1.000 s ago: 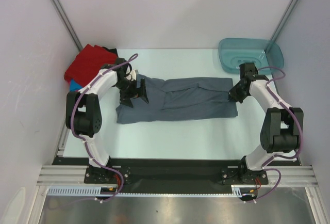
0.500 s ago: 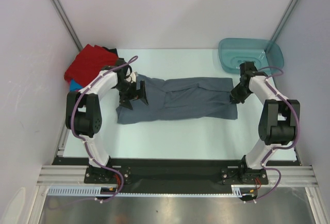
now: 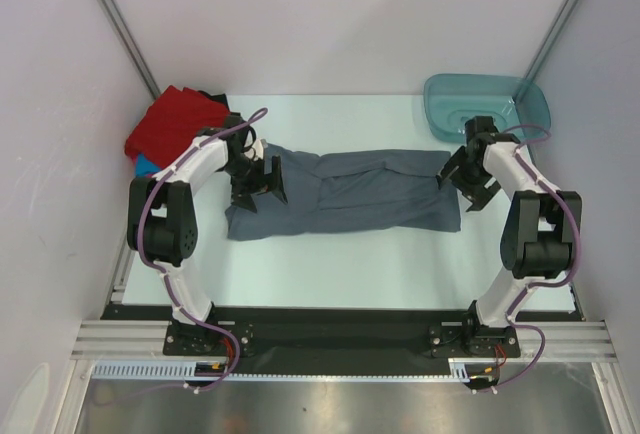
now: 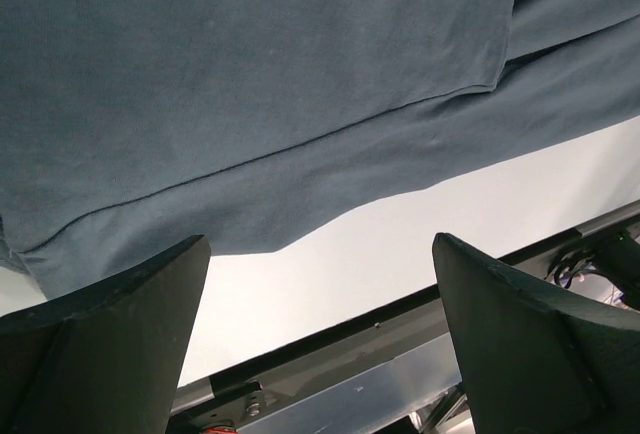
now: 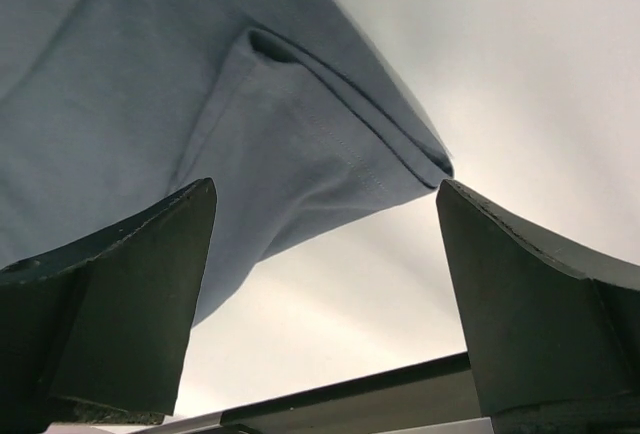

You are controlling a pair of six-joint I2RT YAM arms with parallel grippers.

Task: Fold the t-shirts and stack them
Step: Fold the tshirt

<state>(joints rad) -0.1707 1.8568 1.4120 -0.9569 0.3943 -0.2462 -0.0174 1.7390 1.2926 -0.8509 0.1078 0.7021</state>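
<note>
One grey-blue t-shirt [image 3: 350, 194] lies folded long at the centre of the table [image 3: 340, 254]. Three more are piled at 10 o'clock: red shirt [image 3: 170, 122] over blue shirt [image 3: 146, 164] and black shirt [image 3: 214, 100]. One teal tub [image 3: 487, 104] sits at 2 o'clock. Left fingers [image 4: 100, 354] and right fingers [image 5: 110, 294] stand apart, empty.

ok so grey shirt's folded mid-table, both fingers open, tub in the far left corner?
No: the tub is in the far right corner, per the top view. The grey shirt is folded mid-table, and the left fingers and right fingers are open.
</note>
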